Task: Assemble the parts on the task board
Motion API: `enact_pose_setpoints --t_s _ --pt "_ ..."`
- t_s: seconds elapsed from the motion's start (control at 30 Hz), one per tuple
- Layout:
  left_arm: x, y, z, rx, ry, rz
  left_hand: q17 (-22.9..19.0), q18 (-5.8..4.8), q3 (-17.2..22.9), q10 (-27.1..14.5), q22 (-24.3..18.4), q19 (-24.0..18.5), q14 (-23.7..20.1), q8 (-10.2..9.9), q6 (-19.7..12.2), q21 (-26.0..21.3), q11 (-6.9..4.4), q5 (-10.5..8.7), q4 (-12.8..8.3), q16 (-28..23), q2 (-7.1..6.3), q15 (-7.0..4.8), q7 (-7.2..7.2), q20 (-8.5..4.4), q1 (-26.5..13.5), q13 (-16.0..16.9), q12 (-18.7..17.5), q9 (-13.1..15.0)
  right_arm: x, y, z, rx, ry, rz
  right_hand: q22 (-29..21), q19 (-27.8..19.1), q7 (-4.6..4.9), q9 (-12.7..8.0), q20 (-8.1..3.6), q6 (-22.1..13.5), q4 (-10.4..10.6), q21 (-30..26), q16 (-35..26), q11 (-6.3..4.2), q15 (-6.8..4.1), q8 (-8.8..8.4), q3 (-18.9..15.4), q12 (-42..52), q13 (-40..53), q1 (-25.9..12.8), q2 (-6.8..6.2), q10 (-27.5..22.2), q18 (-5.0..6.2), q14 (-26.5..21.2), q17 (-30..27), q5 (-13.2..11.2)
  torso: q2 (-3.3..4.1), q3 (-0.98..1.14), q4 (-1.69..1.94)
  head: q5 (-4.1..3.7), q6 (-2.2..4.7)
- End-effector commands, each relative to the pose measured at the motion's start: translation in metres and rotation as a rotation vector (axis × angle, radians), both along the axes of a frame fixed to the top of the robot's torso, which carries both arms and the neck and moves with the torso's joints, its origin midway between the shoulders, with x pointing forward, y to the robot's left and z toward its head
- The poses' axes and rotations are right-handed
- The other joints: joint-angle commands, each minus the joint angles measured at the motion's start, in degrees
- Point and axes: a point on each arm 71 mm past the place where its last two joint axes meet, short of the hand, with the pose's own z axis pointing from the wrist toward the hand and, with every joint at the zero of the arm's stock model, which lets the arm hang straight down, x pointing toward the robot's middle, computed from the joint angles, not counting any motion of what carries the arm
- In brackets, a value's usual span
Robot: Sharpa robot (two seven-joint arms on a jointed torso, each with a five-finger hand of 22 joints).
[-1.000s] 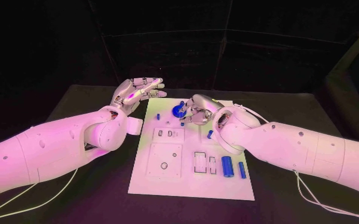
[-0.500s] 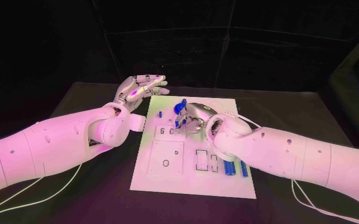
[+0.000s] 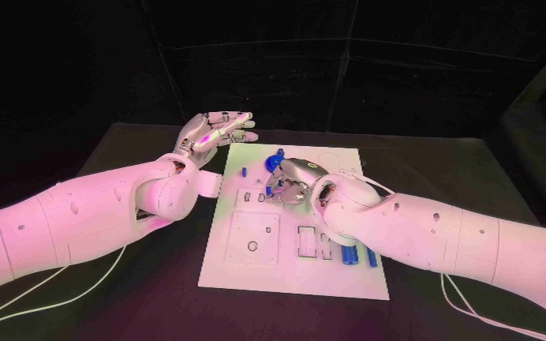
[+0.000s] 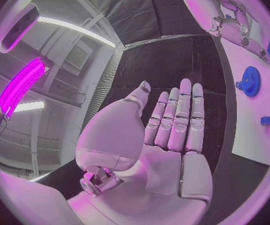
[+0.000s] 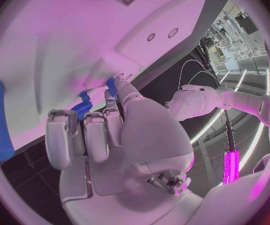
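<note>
Near edge of board: I see the task board point(image 3: 290, 274) lying flat on the black table point(image 3: 125, 278), its long side running away from me.
Blue cylinders: two blue parts point(image 3: 349, 255) lie side by side on the board's near right area, partly hidden under the right forearm.
Recesses: a square plate with a small hole sits on the near left of the board, with narrow rectangular slots just right of it.
Right hand: my right hand point(image 3: 291, 179) is over the middle of the board, fingers curled downward close to the surface. In the right wrist view a blue toothed piece point(image 5: 82, 108) shows at its fingertips; I cannot tell whether it is held.
Blue gear: a blue gear point(image 3: 273, 162) stands on the board just beyond the right hand.
Small peg: a small blue peg point(image 3: 242, 172) stands near the board's left edge.
Left hand: my left hand point(image 3: 214, 133) is raised off the far left corner of the board, palm bare, fingers straight and close together, holding nothing.
</note>
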Motion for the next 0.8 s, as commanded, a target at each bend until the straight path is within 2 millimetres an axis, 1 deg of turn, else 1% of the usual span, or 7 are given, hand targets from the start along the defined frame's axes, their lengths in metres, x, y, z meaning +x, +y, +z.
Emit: enact_pose_setpoints --t_s 0.03,0.07,0.1,0.23,0.3,0.6,0.8 --pt "0.0001 -0.0014 0.0017 -0.011 -0.006 -0.012 0.1 0.91 0.0 0.4 -0.1 0.4 0.2 -0.4 0.4 -0.4 0.02 0.26 -0.3 -0.2 0.58 0.06 0.21 -0.10 0.1 0.0 -0.3 0.0 -0.0002 0.0008 -0.0001 -0.017 -0.002 0.009 9.0 1.1 -1.09 0.1 -0.51 1.3 0.0 0.1 0.2 -0.24 -0.42 0.09 0.5 -0.2 1.5 -0.5 0.12 -0.1 -0.27 4.7 8.2 0.2 0.02 0.00 -0.04 -0.03 -0.02" --pt "0.0001 -0.0014 0.0017 -0.011 -0.006 -0.012 0.1 0.91 0.0 0.4 -0.1 0.4 0.2 -0.4 0.4 -0.4 0.02 0.26 -0.3 -0.2 0.58 0.06 0.21 -0.10 0.1 0.0 -0.3 0.0 -0.0002 0.0008 -0.0001 -0.017 -0.002 0.009 9.0 1.1 -1.09 0.1 -0.51 1.3 0.0 0.1 0.2 -0.24 -0.42 0.09 0.5 -0.2 1.5 -0.5 0.12 -0.1 -0.27 4.7 8.2 0.2 0.02 0.00 -0.04 -0.03 -0.02" --pt "0.0001 -0.0014 0.0017 -0.011 -0.006 -0.012 0.1 0.91 0.0 0.4 -0.1 0.4 0.2 -0.4 0.4 -0.4 0.02 0.26 -0.3 -0.2 0.58 0.06 0.21 -0.10 0.1 0.0 -0.3 0.0 -0.0001 0.0008 -0.0001 -0.017 -0.002 0.009 9.0 1.1 -1.07 0.1 -0.51 1.2 0.0 0.1 0.2 -0.23 -0.41 0.03 0.5 -0.3 1.4 -0.7 -0.03 -0.2 -0.26 4.7 8.1 0.2 0.01 -0.05 0.00 -0.05 -0.09" --pt "0.0006 -0.0005 0.0015 -0.010 -0.006 -0.010 0.1 0.91 0.0 0.4 -0.1 0.4 0.2 -0.4 0.4 -0.4 0.02 0.26 -0.3 -0.2 0.58 0.06 0.21 -0.10 0.1 0.0 -0.3 0.0 -0.0003 -0.0007 -0.0018 -0.026 0.005 0.016 9.0 1.1 -1.04 0.0 -0.51 1.2 0.0 0.1 0.1 -0.21 -0.40 -0.05 0.6 -0.4 1.4 -0.9 -0.22 -0.2 -0.25 4.7 8.1 0.2 -0.03 0.00 0.04 -0.05 -0.27" --pt "0.0008 -0.0002 0.0014 -0.009 -0.006 -0.009 0.1 0.91 0.0 0.4 -0.1 0.4 0.2 -0.4 0.4 -0.4 0.02 0.26 -0.3 -0.2 0.58 0.06 0.21 -0.10 0.1 0.0 -0.3 0.0 -0.0008 -0.0010 -0.0025 -0.030 0.009 0.020 9.0 1.1 -1.04 0.0 -0.51 1.2 0.0 0.1 0.1 -0.21 -0.40 -0.05 0.6 -0.4 1.4 -0.9 -0.22 -0.2 -0.25 4.7 8.1 0.2 -0.01 -0.01 0.06 -0.04 -0.28" --pt "0.0010 0.0008 0.0013 -0.008 -0.005 -0.007 0.1 0.91 0.0 0.4 -0.1 0.4 0.2 -0.4 0.4 -0.4 0.02 0.26 -0.3 -0.2 0.58 0.06 0.21 -0.10 0.1 0.0 -0.3 0.0 -0.0027 -0.0028 -0.0043 -0.045 0.026 0.027 8.9 1.0 -0.94 0.0 -0.48 0.9 -0.1 0.1 0.1 -0.13 -0.35 -0.31 0.8 -0.5 1.3 -1.4 -0.78 -0.4 -0.24 4.7 8.0 0.2 -0.02 -0.04 0.00 0.06 -0.37" --pt "0.0009 0.0014 0.0013 -0.008 -0.005 -0.006 0.1 0.91 0.0 0.4 -0.1 0.4 0.2 -0.4 0.4 -0.4 0.02 0.26 -0.3 -0.2 0.58 0.06 0.21 -0.10 0.1 0.0 -0.3 0.0 -0.0035 -0.0038 -0.0054 -0.058 0.036 0.030 8.7 0.9 -0.71 -0.1 -0.38 0.5 0.0 0.0 0.0 0.06 -0.21 -0.73 1.0 -1.0 0.9 -2.2 -1.56 -0.7 -0.19 4.6 7.9 0.1 -0.01 -0.03 0.03 0.04 -0.44"
